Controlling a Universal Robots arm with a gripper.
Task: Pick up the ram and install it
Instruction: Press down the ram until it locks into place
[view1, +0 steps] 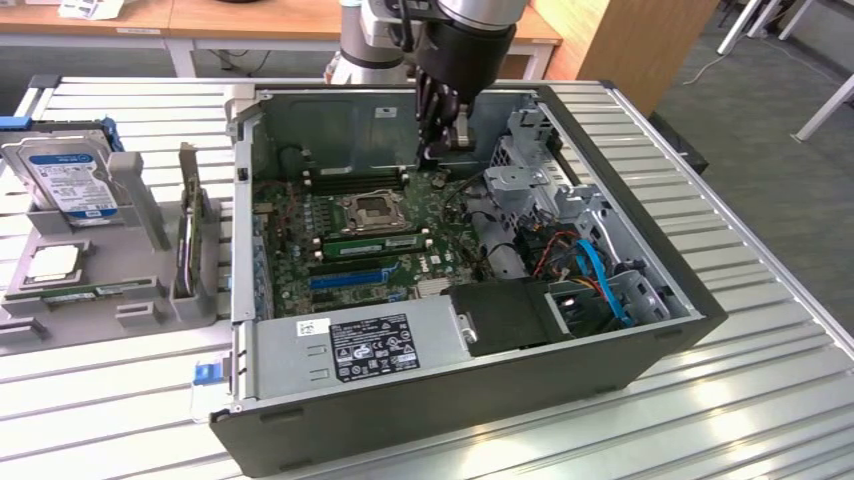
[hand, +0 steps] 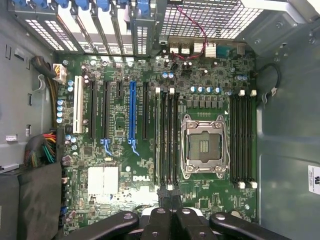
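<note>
One open dark grey metal computer case (view1: 467, 410) lies on a slatted metal table (view1: 761, 400), its green motherboard (hand: 125, 165) exposed. The black gripper (view1: 445, 150) hangs over the board, fingers (hand: 160, 217) pressed together. The thin green ram stick (view1: 80, 292) lies flat in a grey tray (view1: 27, 325) at the exterior view's left, well apart from the gripper.

The motherboard (hand: 150, 165) is green, with one blue slot (hand: 132, 112) among black ones. The hand (view1: 445, 150) is black, the bench (view1: 747, 400) ribbed silver, the hard drive (view1: 67, 175) label blue-and-white.
</note>
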